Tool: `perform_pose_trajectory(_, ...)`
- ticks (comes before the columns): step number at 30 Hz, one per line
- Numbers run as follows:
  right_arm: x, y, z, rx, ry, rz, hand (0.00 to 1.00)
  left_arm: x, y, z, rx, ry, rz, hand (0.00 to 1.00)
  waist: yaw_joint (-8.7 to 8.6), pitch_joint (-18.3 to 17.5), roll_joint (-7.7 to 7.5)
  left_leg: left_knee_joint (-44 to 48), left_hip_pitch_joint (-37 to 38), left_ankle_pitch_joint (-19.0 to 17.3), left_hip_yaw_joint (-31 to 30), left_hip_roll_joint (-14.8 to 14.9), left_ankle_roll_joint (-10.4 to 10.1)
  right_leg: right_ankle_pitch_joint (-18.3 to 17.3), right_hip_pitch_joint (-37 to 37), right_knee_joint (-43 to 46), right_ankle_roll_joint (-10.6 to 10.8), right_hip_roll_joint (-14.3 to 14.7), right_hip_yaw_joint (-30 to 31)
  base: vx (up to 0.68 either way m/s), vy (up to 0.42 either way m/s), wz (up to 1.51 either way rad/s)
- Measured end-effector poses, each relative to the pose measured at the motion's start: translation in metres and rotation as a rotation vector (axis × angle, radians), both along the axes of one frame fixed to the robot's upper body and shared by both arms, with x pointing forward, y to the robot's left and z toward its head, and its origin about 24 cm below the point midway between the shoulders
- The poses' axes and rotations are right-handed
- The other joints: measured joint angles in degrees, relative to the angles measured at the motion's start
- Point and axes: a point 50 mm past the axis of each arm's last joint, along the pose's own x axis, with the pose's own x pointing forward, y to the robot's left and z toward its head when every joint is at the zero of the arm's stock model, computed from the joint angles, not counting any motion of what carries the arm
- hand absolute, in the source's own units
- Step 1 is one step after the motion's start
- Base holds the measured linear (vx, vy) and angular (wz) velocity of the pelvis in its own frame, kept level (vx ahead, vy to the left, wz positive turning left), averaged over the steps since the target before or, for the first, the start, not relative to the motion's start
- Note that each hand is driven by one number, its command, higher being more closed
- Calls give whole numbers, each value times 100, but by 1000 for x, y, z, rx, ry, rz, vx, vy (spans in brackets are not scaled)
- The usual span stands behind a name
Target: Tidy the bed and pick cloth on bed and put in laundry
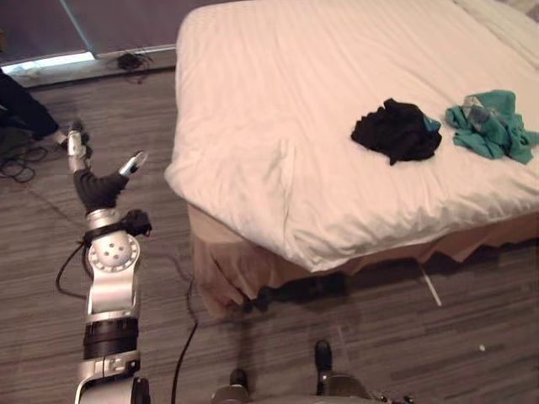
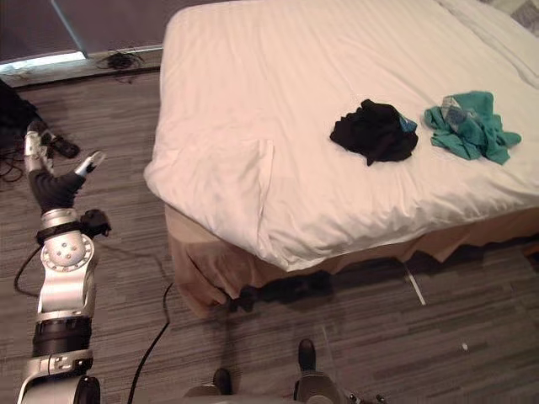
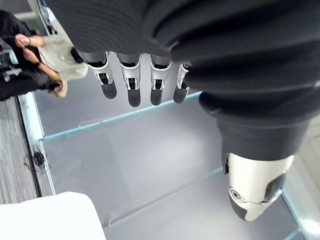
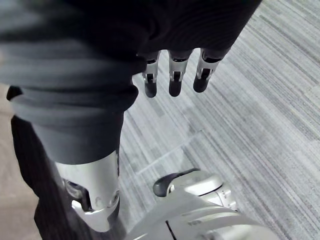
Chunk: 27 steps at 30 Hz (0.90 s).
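Dimly lit over the floor (image 1: 438, 337), far brighter across the white bed (image 1: 278, 93), close to washed out toward its far end. Glowing in a thin bright strip (image 1: 50, 61) along the base of the far wall (image 1: 126, 25). Deeply shadowed beneath the bed's overhang, softly along its creases.

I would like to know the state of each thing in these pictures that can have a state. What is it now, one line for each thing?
black cloth: crumpled in a heap, lying on the bed.
teal cloth: crumpled, lying on the bed beside the black cloth.
white bed cover: spread over the bed, creased near the front corner.
left hand: open, holding nothing, above the floor beside the bed.
right hand: open, holding nothing, above the floor.
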Motion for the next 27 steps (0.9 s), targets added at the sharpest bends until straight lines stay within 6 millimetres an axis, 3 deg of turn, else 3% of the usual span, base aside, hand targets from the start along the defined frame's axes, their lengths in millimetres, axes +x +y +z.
perform_pose_trajectory(2,9,-1,2,-7,-30,7,0,19,-14,16,2,-40,-45,0,12,310,-52,64,-37,-8,62,36,-4,38,-54,12,-48,26,19,-65,-21,-10)
perform_pose_trajectory(4,36,0,9,-17,-122,13,0,51,-32,51,105,-55,-83,0,95,499,-173,360,-840,-15,124,48,7,224,-742,49,-42,1,159,-204,-34,-10)
perform_pose_trajectory(7,67,1,20,-34,-226,20,0,75,-52,78,215,-35,-110,0,-39,987,-237,602,-1189,-19,222,122,21,501,-953,-181,-19,-18,190,-126,-50,-9)
perform_pose_trajectory(11,76,-1,25,-46,-270,0,0,103,-71,98,341,55,-118,0,-88,1219,-256,868,-1596,-86,327,206,37,637,-1220,-272,-15,23,296,-65,-43,-13)
perform_pose_trajectory(12,77,-1,26,-48,-278,-9,0,109,-74,104,369,73,-116,100,-108,1327,-256,932,-1627,-103,327,226,39,642,-1228,-272,-9,33,294,-28,-32,0)
perform_pose_trajectory(17,90,-6,34,-61,-344,-44,0,128,-84,113,520,214,-98,100,-192,1607,-259,1177,-1927,-143,331,241,91,718,-1450,-269,49,9,313,-34,-15,2)
perform_pose_trajectory(21,105,-11,44,-78,-421,-45,0,128,-84,116,645,233,-35,100,-144,1655,-266,1397,-2069,-275,384,320,100,761,-1543,-269,71,57,374,-44,-27,-10)
perform_pose_trajectory(23,111,-18,53,-107,-460,-38,0,128,-80,114,687,259,-25,100,-133,1654,-267,1434,-2022,-321,405,333,110,761,-1486,-264,71,60,404,-23,-22,-11)
perform_pose_trajectory(25,122,-36,71,-171,-539,-36,0,127,-68,96,732,328,-6,100,-166,1652,-263,1488,-1850,-402,429,348,138,759,-1326,-261,75,59,456,-30,-49,-9)
perform_pose_trajectory(26,138,-86,141,-426,-766,-47,0,102,-31,11,750,521,-23,100,-141,1516,-188,1298,-1206,-464,475,429,140,614,-692,-288,34,126,299,-11,-114,5)
perform_pose_trajectory(27,136,-97,156,-511,-792,-34,0,93,-24,-13,736,582,-30,100,-111,1317,-145,1208,-1138,-382,494,432,42,600,-686,-303,15,135,288,8,-134,15)
